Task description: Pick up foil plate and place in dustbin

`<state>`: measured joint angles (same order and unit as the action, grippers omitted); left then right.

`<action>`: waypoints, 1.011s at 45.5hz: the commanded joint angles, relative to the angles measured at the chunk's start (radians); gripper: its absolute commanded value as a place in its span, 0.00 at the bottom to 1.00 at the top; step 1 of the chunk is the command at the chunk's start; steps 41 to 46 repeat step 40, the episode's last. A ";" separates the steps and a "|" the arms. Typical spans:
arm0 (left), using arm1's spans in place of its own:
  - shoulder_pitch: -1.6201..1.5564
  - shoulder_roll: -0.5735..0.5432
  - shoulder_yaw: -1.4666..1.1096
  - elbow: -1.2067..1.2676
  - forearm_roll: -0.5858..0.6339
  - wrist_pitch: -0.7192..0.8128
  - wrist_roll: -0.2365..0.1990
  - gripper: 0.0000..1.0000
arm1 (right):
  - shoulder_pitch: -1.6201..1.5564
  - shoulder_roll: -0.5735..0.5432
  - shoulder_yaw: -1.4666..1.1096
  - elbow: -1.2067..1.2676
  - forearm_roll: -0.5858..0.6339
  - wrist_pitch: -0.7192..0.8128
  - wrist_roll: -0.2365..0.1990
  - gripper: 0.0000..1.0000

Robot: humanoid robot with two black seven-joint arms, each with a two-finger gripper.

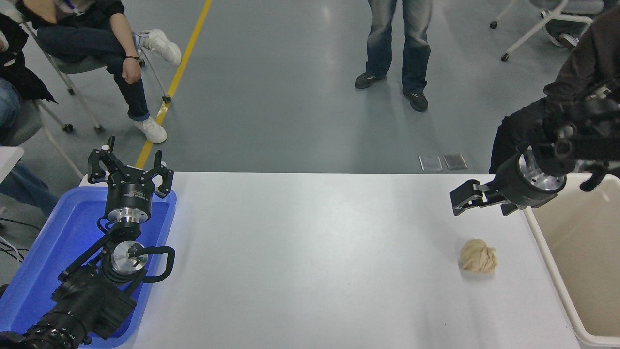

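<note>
The foil plate is out of view; none lies on the table or in the visible part of the dustbin. The dustbin (546, 252), a beige bin with a thick rim, stands at the table's right end and is cut off by the picture's edge. My right gripper (461, 202) hangs over the table's far right, just left of the dustbin's far corner and above a tan paper wad (477, 257). It is open and holds nothing. My left gripper (131, 167) is parked open over the far end of the blue tray.
A blue tray (48, 252) sits at the table's left end under my left arm. People sit at the far left and far right, and one stands beyond the table's far edge. Two silver floor plates (443, 162) lie behind the table.
</note>
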<state>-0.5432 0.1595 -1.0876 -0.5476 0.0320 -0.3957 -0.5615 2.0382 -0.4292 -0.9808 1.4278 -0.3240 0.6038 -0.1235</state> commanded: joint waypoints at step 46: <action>0.000 0.000 0.000 0.000 0.000 0.000 0.000 0.99 | 0.329 0.153 -0.068 0.068 0.177 0.182 -0.024 1.00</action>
